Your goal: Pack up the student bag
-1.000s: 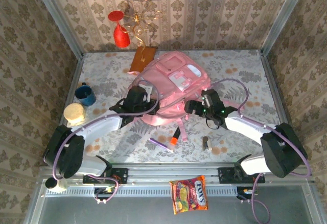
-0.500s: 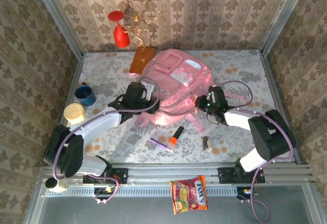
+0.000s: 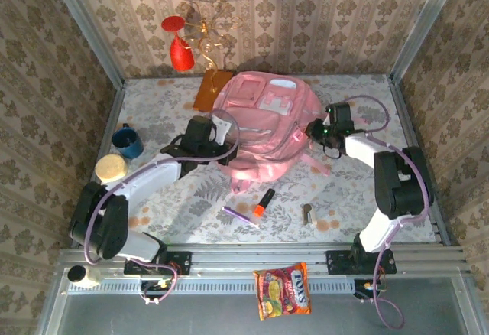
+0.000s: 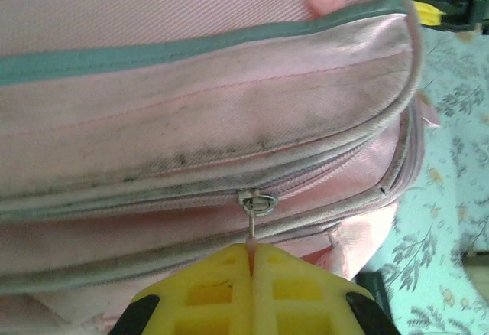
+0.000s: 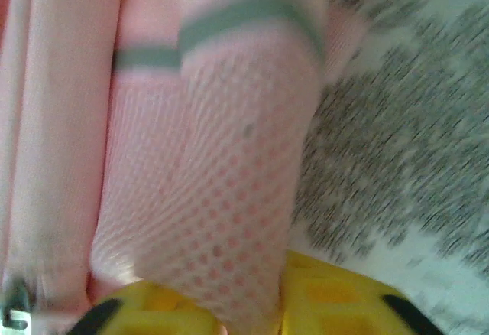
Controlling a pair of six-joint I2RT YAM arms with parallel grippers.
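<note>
Pink student bag [image 3: 263,117] lies on the table [image 3: 183,213]

From above, it sits at the back middle; a marker [image 3: 264,202] and a pen [image 3: 237,215] lie in front.

Left wrist: the left gripper [image 4: 250,255] is pressed together on the zip tab [image 4: 254,206], near dirty grey marks.

Right wrist: a mesh pocket [image 5: 221,197] sits between the right gripper [image 5: 244,304] fingers. It is too blurry to tell if they pinch it.

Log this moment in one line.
left tool: shut on zip pull | right tool: partly open around mesh pocket | student bag: lying on table
</note>
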